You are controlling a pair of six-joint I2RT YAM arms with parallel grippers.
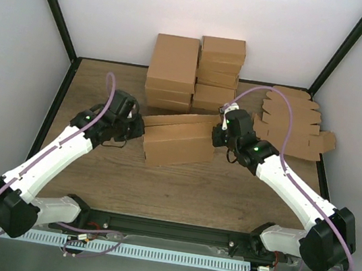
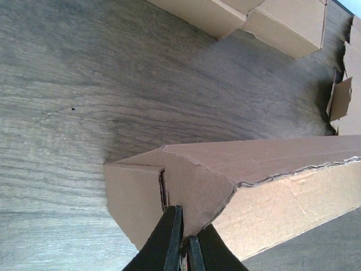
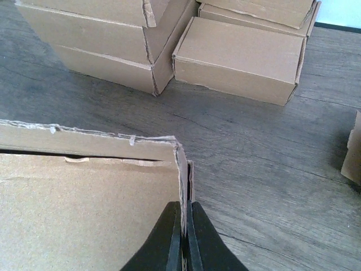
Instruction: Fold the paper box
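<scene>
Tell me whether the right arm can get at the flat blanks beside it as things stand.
Probably not yet: the jaws of the right arm are shut on an end wall of the paper box. The flat blanks lie close beside it, nothing between, so after letting go they look reachable.

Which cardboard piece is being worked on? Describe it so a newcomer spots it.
Look at the middle of the wooden table, between the two arms. The paper box is held up in the air there, half folded, pinched at its ends by the left gripper and right gripper; the closed boxes behind are stacked and untouched.
</scene>
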